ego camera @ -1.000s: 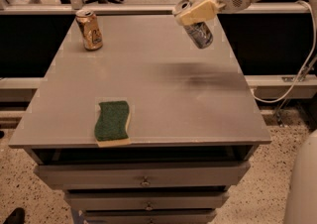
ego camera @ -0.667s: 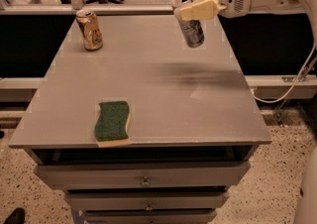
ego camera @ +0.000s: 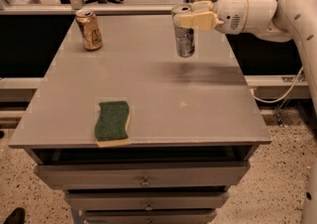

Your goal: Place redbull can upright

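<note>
The redbull can [ego camera: 184, 38] is a slim silver can with blue patches, upright at the back right of the grey table [ego camera: 148, 84]. Its base is a little above the tabletop. My gripper [ego camera: 190, 16] comes in from the right on a white arm and is shut on the can's upper part, with cream fingers [ego camera: 198, 20] across its top.
A wider gold-brown can [ego camera: 89, 29] stands upright at the back left. A green sponge [ego camera: 113, 121] lies near the front edge. Drawers sit below the tabletop. A pale rail and chair legs are behind the table.
The gripper has turned with the can, and the can has turned from tilted to upright.
</note>
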You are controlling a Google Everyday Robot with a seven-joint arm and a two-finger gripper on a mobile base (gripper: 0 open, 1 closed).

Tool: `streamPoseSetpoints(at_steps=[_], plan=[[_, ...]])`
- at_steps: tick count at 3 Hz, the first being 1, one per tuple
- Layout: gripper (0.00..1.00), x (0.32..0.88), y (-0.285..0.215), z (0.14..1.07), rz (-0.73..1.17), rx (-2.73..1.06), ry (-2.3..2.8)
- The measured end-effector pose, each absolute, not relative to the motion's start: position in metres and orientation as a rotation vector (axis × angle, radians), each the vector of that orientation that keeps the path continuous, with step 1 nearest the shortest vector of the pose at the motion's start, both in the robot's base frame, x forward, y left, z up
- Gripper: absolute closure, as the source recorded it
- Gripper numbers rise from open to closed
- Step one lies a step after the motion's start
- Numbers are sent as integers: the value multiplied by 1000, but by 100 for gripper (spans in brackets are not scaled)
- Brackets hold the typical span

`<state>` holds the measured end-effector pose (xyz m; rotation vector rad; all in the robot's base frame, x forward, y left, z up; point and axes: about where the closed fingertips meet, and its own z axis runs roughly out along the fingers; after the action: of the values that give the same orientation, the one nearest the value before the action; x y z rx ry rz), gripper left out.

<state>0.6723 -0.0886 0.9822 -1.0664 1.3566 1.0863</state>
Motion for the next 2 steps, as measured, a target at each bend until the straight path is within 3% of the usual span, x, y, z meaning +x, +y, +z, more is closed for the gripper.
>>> streamPoseSetpoints(at_steps=[2], plan=[[100, 674, -93, 958, 1235, -972, 1298]])
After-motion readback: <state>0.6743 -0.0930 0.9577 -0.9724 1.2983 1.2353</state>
